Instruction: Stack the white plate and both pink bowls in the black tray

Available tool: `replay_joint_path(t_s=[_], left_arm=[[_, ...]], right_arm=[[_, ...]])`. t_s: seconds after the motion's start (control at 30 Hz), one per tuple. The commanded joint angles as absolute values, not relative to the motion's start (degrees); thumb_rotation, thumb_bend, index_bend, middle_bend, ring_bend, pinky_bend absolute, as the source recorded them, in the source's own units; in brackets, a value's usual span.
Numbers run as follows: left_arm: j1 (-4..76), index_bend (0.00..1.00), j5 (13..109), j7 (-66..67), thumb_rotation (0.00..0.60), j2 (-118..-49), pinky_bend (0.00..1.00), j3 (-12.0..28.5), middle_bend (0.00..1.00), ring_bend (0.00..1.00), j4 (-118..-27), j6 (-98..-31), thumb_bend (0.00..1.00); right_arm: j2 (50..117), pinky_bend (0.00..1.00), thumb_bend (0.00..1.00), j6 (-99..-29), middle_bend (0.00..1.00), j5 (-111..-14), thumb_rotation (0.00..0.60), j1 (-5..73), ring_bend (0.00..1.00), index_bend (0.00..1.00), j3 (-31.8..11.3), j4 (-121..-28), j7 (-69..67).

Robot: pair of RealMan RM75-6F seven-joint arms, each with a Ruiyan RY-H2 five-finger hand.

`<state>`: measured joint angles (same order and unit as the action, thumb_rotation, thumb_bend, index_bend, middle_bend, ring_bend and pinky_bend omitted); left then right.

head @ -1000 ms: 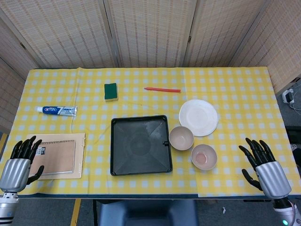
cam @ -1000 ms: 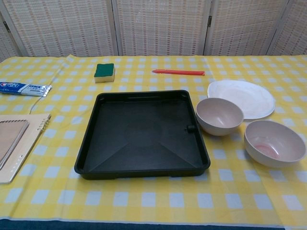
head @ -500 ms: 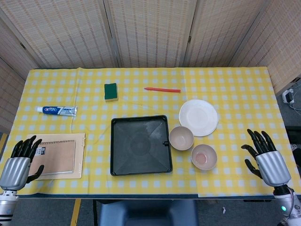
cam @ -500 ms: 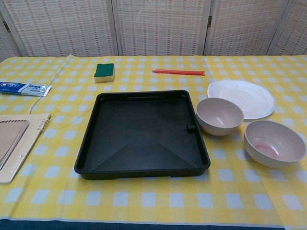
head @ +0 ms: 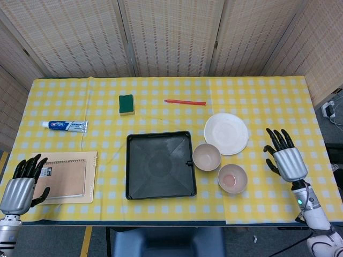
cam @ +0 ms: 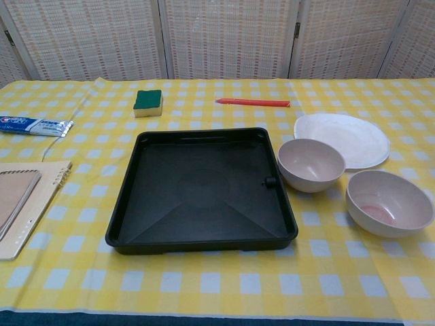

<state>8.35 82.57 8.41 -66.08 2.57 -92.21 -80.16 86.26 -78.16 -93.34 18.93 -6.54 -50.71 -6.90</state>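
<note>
Nothing is stacked yet. My black tray [head: 160,165] sits bare at the middle of the table [head: 268,96]. The white plate [head: 226,133] lies to its right; one pink bowl [head: 207,157] stands just beside the tray's right edge, touching the plate, and the other pink bowl [head: 232,178] is nearer me. My right hand [head: 284,157] hovers right of the plate, fingers spread and holding nothing. My left hand [head: 20,184] waits at the table's near left corner, fingers loosely apart and holding nothing. All three pieces are left to move.
</note>
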Motion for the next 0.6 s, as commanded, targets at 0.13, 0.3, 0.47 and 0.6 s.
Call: replay_joint_path(t_s=[0.13, 0.3, 0.47, 0.6], left_arm=[[8.2, 0.00, 82.4, 8.7, 0.600, -65.8, 0.00, 2.6, 0.00, 0.00, -93.0, -80.4, 0.40], [8.3, 0.00, 82.3, 7.0, 0.600, -65.0, 0.00, 2.6, 0.00, 0.00, -93.1, -79.9, 0.40], [8.1, 0.00, 82.4, 6.0, 0.600, -64.4, 0.00, 2.8, 0.00, 0.00, -93.2, -80.5, 0.40], [8.0, 0.00, 82.4, 5.5, 0.600, -64.2, 0.00, 2.8, 0.00, 0.00, -93.2, -80.6, 0.40]], right_arm=[[91.1, 0.00, 0.38, -73.7, 0.08, -92.3, 0.600, 23.1, 0.08, 0.47, -6.6, -44.7, -9.5], [94.3, 0.00, 0.38, -71.6, 0.09, -92.1, 0.600, 25.4, 0.08, 0.47, -6.0, -41.5, -10.1], [96.6, 0.00, 0.38, -69.3, 0.10, -91.6, 0.600, 27.1, 0.08, 0.47, -5.4, -38.7, -10.3], [98.5, 0.00, 0.38, -67.2, 0.11, -90.9, 0.600, 28.5, 0.08, 0.47, -5.2, -36.4, -11.5]])
